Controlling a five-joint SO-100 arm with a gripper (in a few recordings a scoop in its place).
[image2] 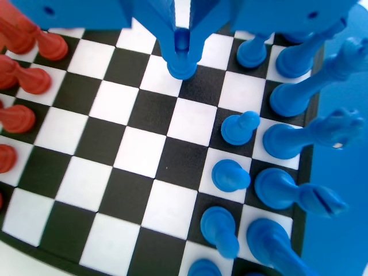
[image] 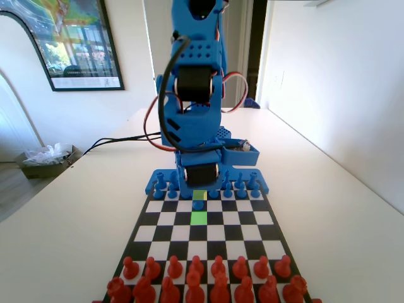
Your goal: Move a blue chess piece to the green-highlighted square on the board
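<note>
My gripper (image2: 182, 53) hangs low over the board's blue end, its two jaws pressed against either side of a small blue pawn (image2: 183, 70). The pawn's base is at or just above a black square, one square out from the blue pawn row. In the fixed view the same pawn (image: 199, 204) sits under the gripper (image: 199, 188), between a pale yellow square (image: 199, 195) behind it and the green-highlighted square (image: 199, 218) in front of it. The green square has nothing on it. The chequered board (image: 249, 232) runs toward the camera.
Other blue pawns (image2: 237, 127) and taller blue back-row pieces (image2: 299, 138) stand close on the right of the wrist view. Red pieces (image: 196, 281) fill the near end of the board in the fixed view, and red pawns (image2: 31, 79) line the left of the wrist view.
</note>
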